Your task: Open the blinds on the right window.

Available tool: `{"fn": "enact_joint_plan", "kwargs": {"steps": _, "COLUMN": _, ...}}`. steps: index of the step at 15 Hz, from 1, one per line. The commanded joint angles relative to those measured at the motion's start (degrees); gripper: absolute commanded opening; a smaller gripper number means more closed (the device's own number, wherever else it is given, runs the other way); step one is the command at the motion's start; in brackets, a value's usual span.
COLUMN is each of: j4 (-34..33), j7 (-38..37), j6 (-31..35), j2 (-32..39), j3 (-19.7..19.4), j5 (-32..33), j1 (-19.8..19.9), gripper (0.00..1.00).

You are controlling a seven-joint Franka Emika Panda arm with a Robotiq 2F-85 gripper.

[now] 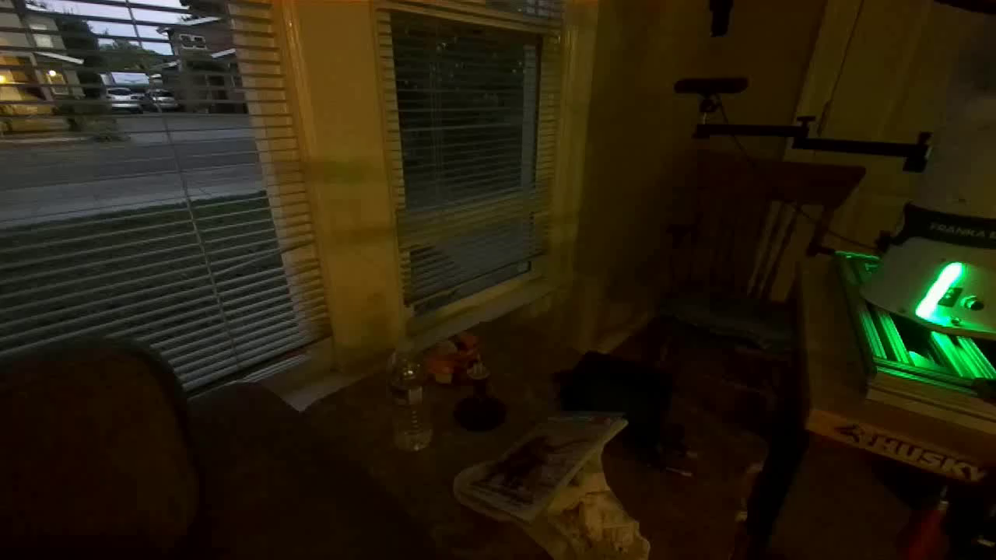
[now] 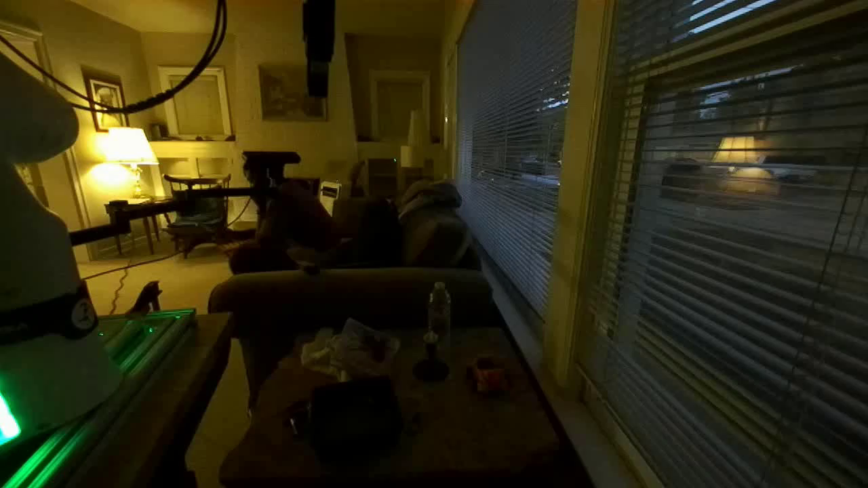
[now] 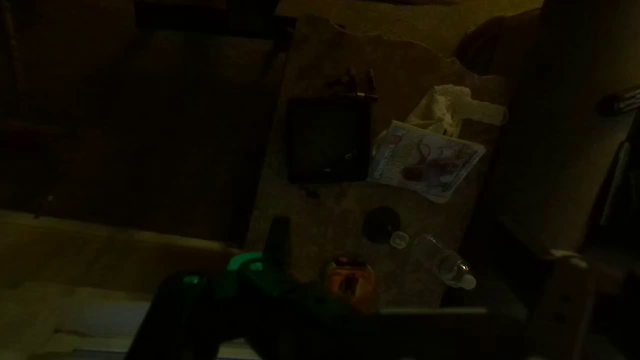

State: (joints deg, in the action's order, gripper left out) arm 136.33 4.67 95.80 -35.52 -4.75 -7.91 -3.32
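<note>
As both exterior views show, the blinds (image 1: 468, 194) hang lowered across the right window (image 1: 482, 300), beyond the window-side edge of the table (image 2: 488, 434), the pane visible between their slats. In the dim wrist view, the gripper (image 3: 385, 232) stands over the table, jaws apart. A clear bottle (image 2: 439, 312) is upright near the edge facing the sofa (image 2: 359, 288); an orange object (image 2: 488, 376) lies near the window-side edge.

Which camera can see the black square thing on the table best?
The wrist view. It looks down on the black square thing, so all four edges show, though dimly. Both exterior views catch it at a slant, as a very dark shape whose edges are hard to make out.
</note>
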Motion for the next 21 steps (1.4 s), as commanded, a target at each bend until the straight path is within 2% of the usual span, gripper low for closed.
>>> {"fn": "enact_joint_plan", "kwargs": {"steps": 1, "j4": -0.2, "j7": 0.5, "j6": -0.2, "j2": 0.1, "j3": 0.9, "j5": -0.5, "j1": 1.1, "gripper": 1.00}}
{"fn": "enact_joint_plan", "kwargs": {"steps": 8, "j4": -0.2, "j7": 0.5, "j6": -0.2, "j2": 0.1, "j3": 0.9, "j5": -0.5, "j1": 1.1, "gripper": 1.00}}
{"fn": "enact_joint_plan", "kwargs": {"steps": 12, "j4": -1.2, "j7": -0.2, "j6": 9.8, "j2": 4.2, "j3": 0.1, "j5": 3.0, "j1": 4.4, "gripper": 1.00}}
{"fn": "enact_joint_plan", "kwargs": {"steps": 16, "j4": -4.6, "j7": -0.2, "j6": 23.2, "j2": 9.9, "j3": -0.3, "j5": 7.2, "j1": 7.4, "gripper": 1.00}}
{"fn": "enact_joint_plan", "kwargs": {"steps": 18, "j4": -8.7, "j7": -1.1, "j6": 27.1, "j2": 13.2, "j3": -0.3, "j5": 9.4, "j1": 8.6, "gripper": 1.00}}
{"fn": "enact_joint_plan", "kwargs": {"steps": 21, "j4": -17.7, "j7": -2.2, "j6": 29.6, "j2": 18.3, "j3": -0.5, "j5": 12.8, "j1": 10.3, "gripper": 1.00}}
